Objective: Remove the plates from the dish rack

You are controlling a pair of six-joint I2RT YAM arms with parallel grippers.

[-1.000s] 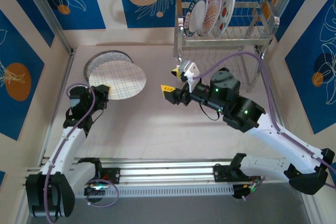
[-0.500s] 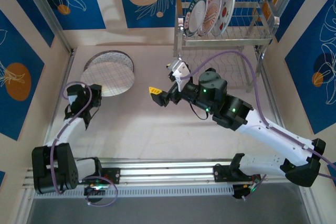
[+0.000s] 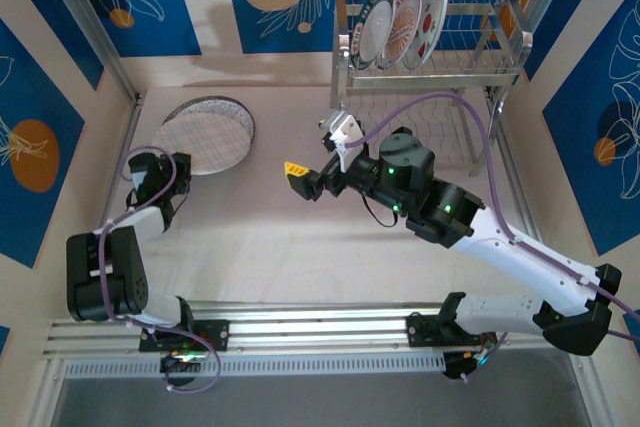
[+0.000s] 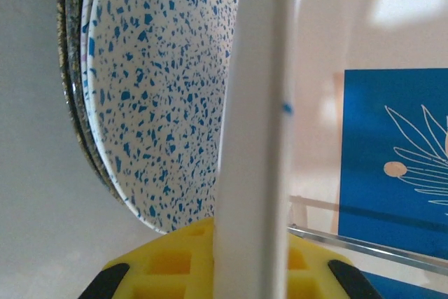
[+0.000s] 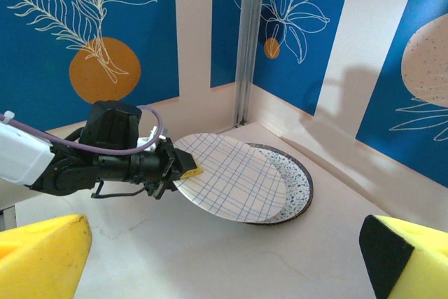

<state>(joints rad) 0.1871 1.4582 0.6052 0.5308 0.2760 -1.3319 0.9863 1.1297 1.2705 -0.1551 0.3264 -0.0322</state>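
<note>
My left gripper (image 3: 168, 172) is clamped tight on the near rim of the grid-lined plate (image 3: 203, 143). In the left wrist view that rim runs edge-on, plain white, straight up between my yellow pads (image 4: 175, 267). The plate is round and white, with thin blue and reddish lines crossing in a grid. It lies tilted, its far part resting on a stack near the far left corner of the table (image 3: 280, 247). Under it is the blue-speckled plate (image 5: 292, 174), white with blue flecks, and below that the dark speckled plate (image 4: 73, 103), grey and granite-like. A pale rim sits between those two; I cannot tell its pattern.

My right gripper (image 3: 318, 151) hangs over the middle of the table with its jaws spread wide and nothing between them. Its yellow fingertips (image 5: 42, 253) sit at the bottom corners of the right wrist view, facing the stack.

The dish rack (image 3: 460, 75) stands at the far edge toward the right corner, shiny steel wire in two tiers. Three plates stand upright in the slots at the left end of its upper shelf:
- The dark-rimmed plate (image 3: 375, 29) has a white centre; its markings are too small to read.
- The middle plate (image 3: 404, 27) has an orange-brown pattern.
- The watermelon plate (image 3: 432, 2) is white with red slices.
</note>
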